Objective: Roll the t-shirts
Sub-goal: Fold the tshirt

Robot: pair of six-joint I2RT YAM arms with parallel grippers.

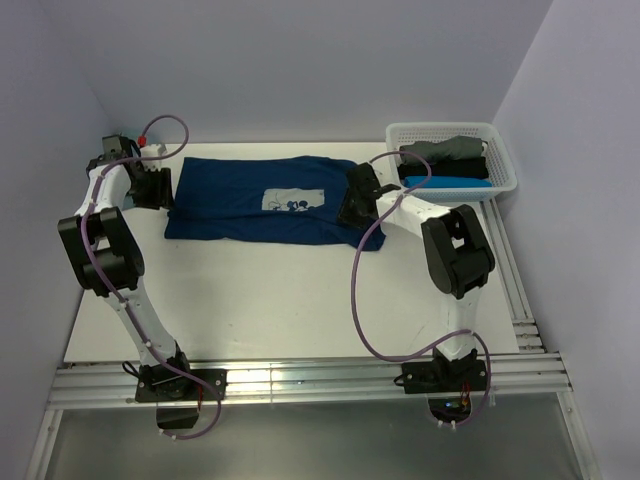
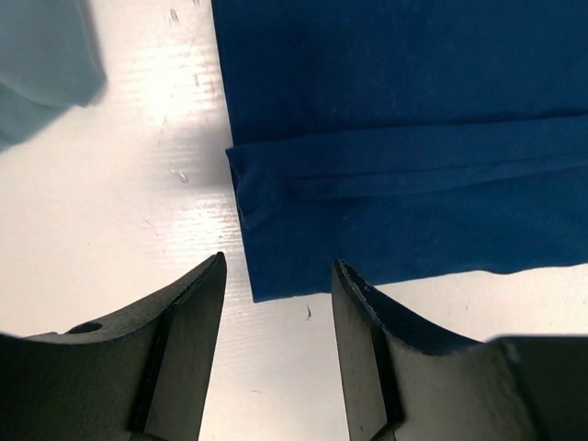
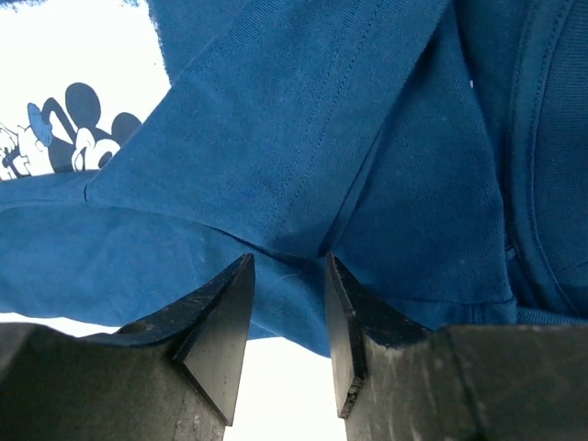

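Top external: navy t-shirt [image 1: 240, 205] spread flat on the tabletop [image 1: 300, 300]

Its sides are folded in. The left claw [image 2: 276, 266] hovers just off the hem corner, jaws parted and empty. The right claw [image 3: 287, 262] stands over a folded sleeve, jaws apart, not pinching the cloth. Far right, a white basket [image 1: 506, 160] holds other t-shirts [image 1: 450, 150].

white tbl [image 1: 280, 300], bare patch w/ small scuff marks in left wrist view. white plastic lattice basket [image 1: 506, 165] sits at far-right corner of tbl. alu rails [image 1: 300, 380] run along near edge, side rails [image 1: 522, 300] down rt edge. pale walls [image 1: 300, 60] behind & both sides.
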